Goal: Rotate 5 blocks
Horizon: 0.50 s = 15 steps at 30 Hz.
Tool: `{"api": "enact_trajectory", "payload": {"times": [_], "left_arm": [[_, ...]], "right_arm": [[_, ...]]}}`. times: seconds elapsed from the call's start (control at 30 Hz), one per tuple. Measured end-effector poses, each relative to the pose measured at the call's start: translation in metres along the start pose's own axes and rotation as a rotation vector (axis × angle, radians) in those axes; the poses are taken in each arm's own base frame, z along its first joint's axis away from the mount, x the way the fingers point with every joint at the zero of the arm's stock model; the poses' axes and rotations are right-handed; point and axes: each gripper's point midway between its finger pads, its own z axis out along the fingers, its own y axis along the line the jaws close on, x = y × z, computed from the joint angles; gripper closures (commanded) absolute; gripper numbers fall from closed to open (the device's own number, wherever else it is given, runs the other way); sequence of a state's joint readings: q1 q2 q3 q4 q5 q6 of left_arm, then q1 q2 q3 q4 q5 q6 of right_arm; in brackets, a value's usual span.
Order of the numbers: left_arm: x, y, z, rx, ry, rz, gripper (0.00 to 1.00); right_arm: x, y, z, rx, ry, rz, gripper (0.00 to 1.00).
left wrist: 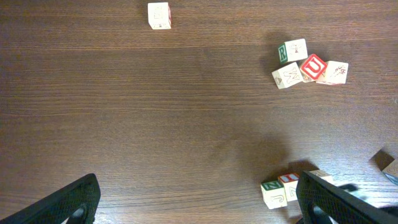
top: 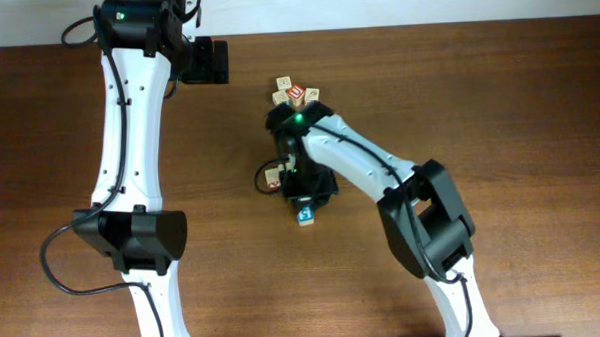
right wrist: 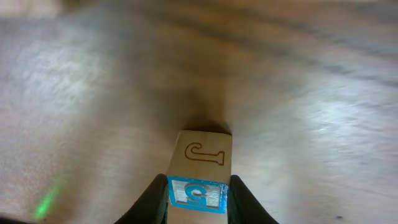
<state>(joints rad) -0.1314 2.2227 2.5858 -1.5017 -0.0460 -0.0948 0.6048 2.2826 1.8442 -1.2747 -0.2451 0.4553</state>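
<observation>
Low in the centre of the right wrist view, a lettered block [right wrist: 200,163] of pale wood sat pinched by the right gripper [right wrist: 199,200], its dark fingers [right wrist: 149,200] closed narrowly against both sides. One face carried an outlined J, and the face nearest the camera was white with a blue letter and border. Overhead, it showed at mid-frame on the table [top: 538,100], just below the arm's wrist, which hid much around it. Two more blocks [left wrist: 274,194] lay close by. Farther off, three printed blocks [left wrist: 292,50] crowded a red-topped cube [left wrist: 313,65]. The left gripper [left wrist: 198,186] gaped wide, empty. Being a cube, the lettered block had no long axis; its J lay sideways.
</observation>
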Motion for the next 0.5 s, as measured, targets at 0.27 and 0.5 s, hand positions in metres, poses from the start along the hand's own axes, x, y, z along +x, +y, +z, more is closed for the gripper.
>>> {"api": "enact_trajectory", "payload": {"times": [0.27,0.5], "left_arm": [[0.000,0.000,0.000,0.000,0.000,0.000,0.01],[0.000,0.000,0.000,0.000,0.000,0.000,0.01]], "right_arm": [[-0.045,-0.051,-0.025,-0.011,-0.106,0.088,0.69],[-0.081,-0.077,-0.036,-0.001,-0.234,0.102,0.69]]}}
